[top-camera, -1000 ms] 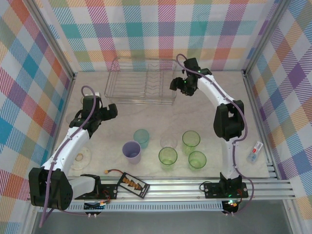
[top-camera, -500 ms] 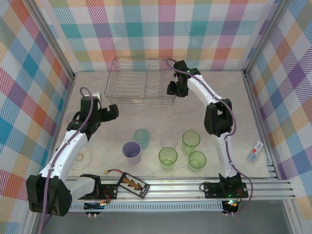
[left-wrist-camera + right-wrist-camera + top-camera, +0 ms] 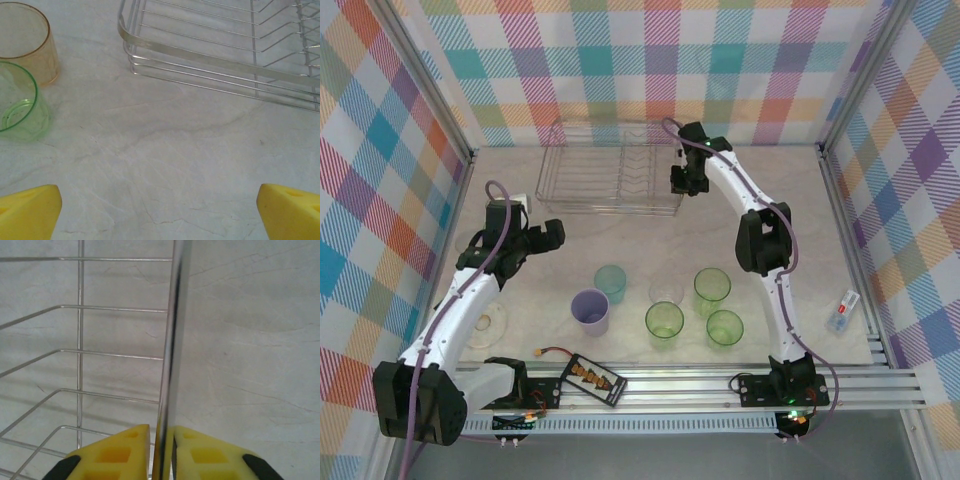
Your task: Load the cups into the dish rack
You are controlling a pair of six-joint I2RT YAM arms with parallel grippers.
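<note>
The wire dish rack (image 3: 605, 205) stands at the back of the table. My right gripper (image 3: 682, 182) is at its right end, shut on the rack's chrome rim (image 3: 170, 365), which runs between the yellow pads (image 3: 120, 452). Mid-table stand a teal cup (image 3: 610, 281), a lilac cup (image 3: 590, 310), a clear cup (image 3: 666, 291) and three light green cups (image 3: 712, 287). My left gripper (image 3: 535, 235) hangs open over bare table left of them, nothing between its fingers (image 3: 30, 212). In the left wrist view an orange cup (image 3: 27, 40) and a green cup (image 3: 17, 102) sit left of the rack's corner (image 3: 200, 55).
A flat black box (image 3: 593, 377) with orange marks lies by the near rail. A clear round lid (image 3: 485, 325) rests at the near left. A small white item (image 3: 843, 311) lies at the right edge. Checked walls close in three sides.
My right gripper came down at the rack's right end and closed on its rim. The left arm shifted slightly, its gripper still open.
</note>
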